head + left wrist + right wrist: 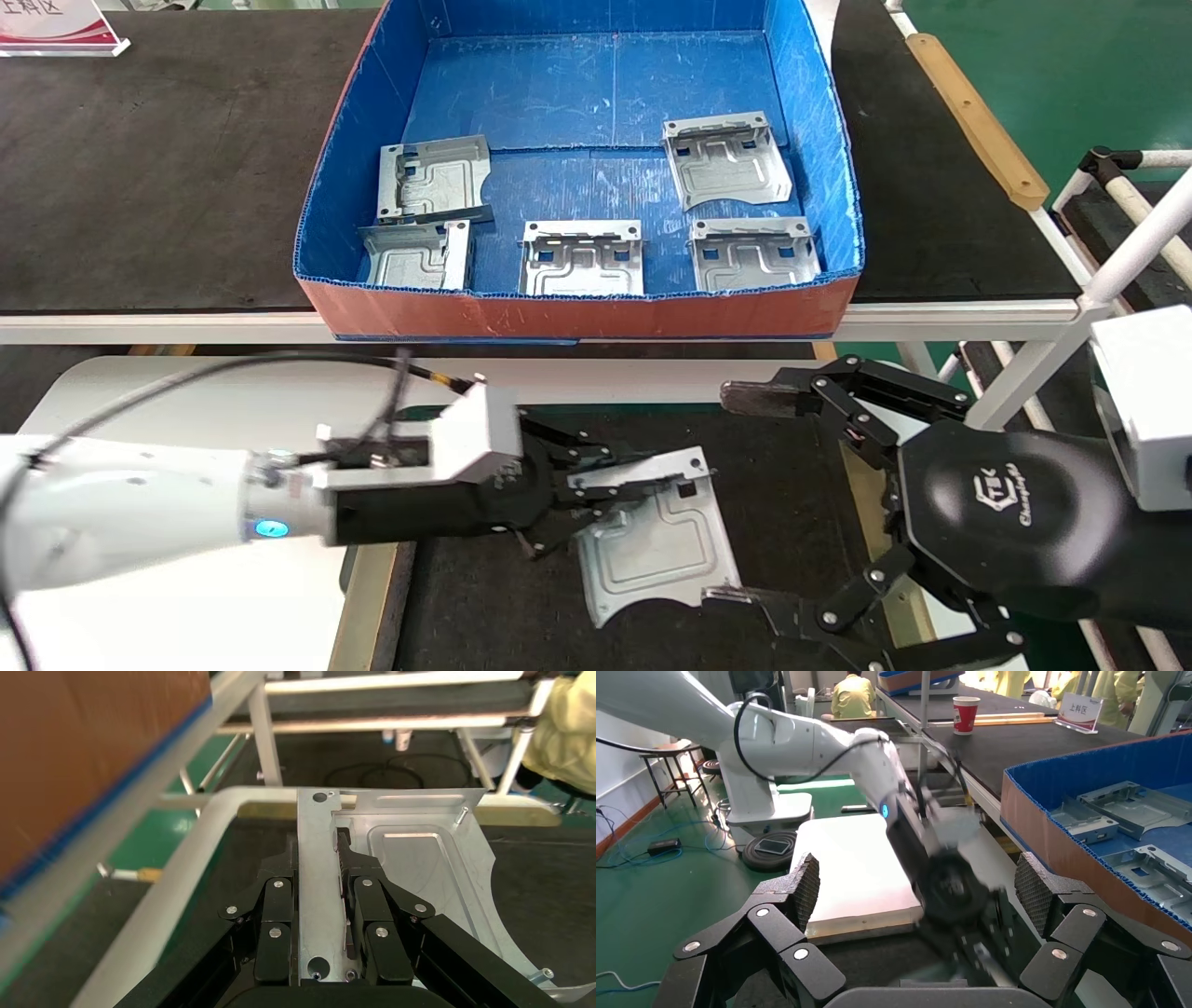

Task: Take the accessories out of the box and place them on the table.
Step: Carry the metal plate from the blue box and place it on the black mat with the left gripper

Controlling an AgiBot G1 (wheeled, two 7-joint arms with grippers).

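Here the left gripper (596, 485) has its jaws clamped on a plate's (656, 545) flanged edge, over the mat (792, 503) near the tabletop's (279, 410) far edge. Right gripper (773, 494) waits beside, jaws apart. The plate looks stiff, light and slick, with sharp tabs; that upright flange seems the surest hold.

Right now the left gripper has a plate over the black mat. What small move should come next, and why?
Probably move it on into the right gripper's open jaws, keeping the left gripper shut. Its fingers are shut on the plate, which is held in the air above the black mat, outside the box. The right gripper is open close beside it, so bring the plate to it for a handover.
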